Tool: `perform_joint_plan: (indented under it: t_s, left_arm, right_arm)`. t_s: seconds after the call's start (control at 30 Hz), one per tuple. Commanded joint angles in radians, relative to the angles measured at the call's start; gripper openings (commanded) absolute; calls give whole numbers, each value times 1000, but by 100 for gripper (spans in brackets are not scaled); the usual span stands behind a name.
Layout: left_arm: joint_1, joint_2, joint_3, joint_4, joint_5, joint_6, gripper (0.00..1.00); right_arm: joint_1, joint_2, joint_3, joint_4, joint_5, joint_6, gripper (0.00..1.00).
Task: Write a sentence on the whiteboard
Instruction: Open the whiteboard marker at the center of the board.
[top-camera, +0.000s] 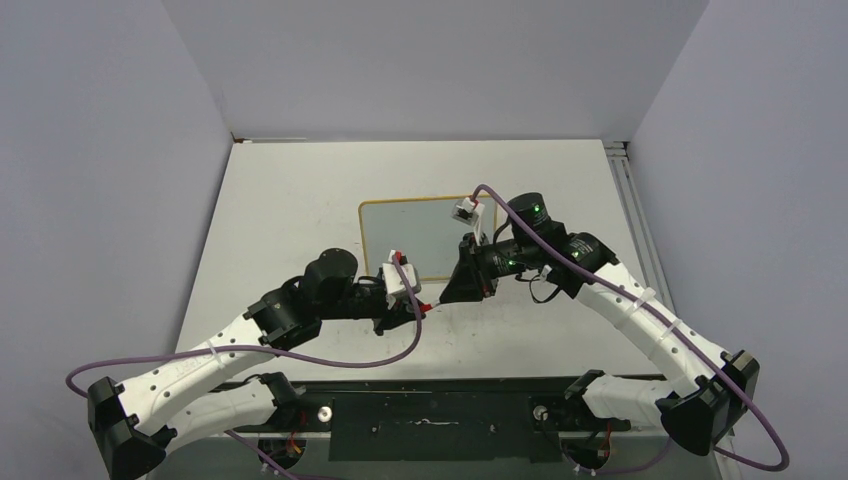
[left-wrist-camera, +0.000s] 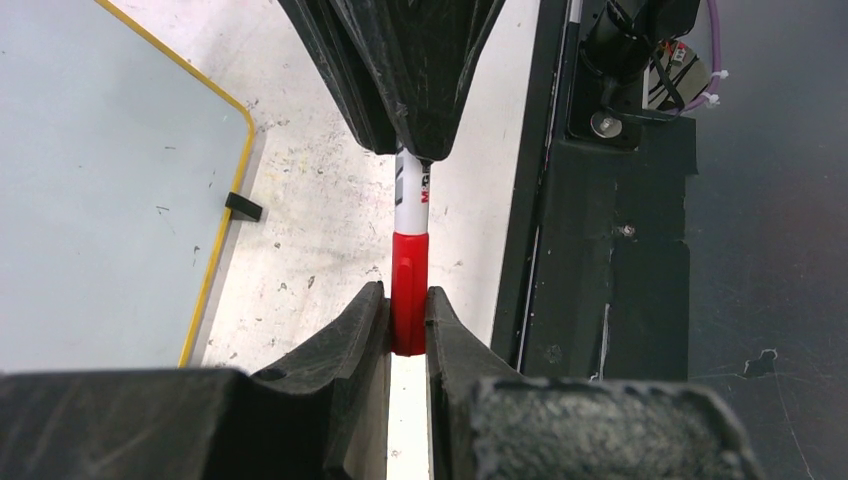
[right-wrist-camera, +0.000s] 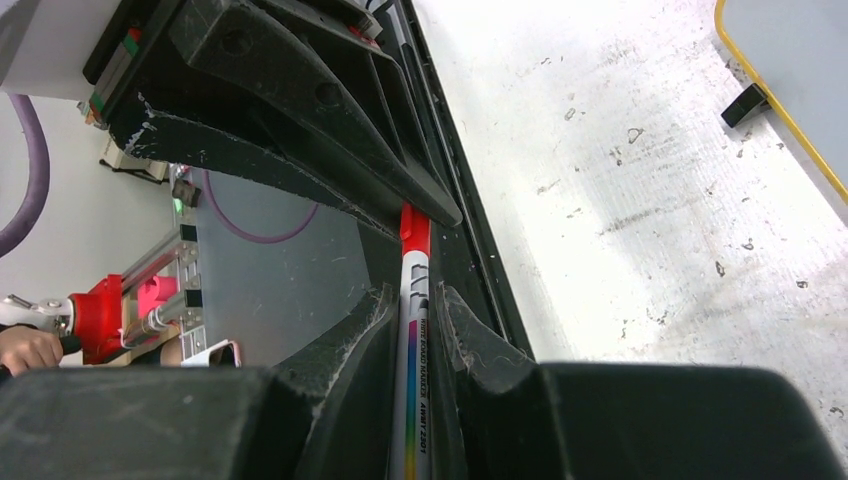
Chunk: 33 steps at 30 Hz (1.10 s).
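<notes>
The whiteboard, pale with a thin yellow frame, lies flat at mid-table. Its face looks bare, and the sentence is not in view. Just in front of its near edge, both grippers hold one marker level between them. My left gripper is shut on the marker's red cap. My right gripper is shut on the white barrel, facing the left one tip to tip. In the top view the two grippers meet over the table below the middle of the board's front edge.
A black foot sticks out from the board's frame. The tabletop carries small dark scuff marks. A black base plate runs along the near edge, purple cables loop off both arms, and a metal rail lines the right side.
</notes>
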Motion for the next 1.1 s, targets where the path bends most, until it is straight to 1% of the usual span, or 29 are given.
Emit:
perform_joint_plan:
  t_s: [0.0, 0.57, 1.07]
  left_arm:
    - [16, -6, -16, -156, -101, 12, 0]
    - [17, -8, -22, -156, -94, 12, 0]
    - [17, -6, -24, -157, -90, 11, 0]
  right_arm:
    - [-35, -53, 77, -55, -52, -31, 5]
    - [-57, -74, 140, -118, -38, -63, 5]
    - [-74, -82, 229, -189, -3, -100, 5]
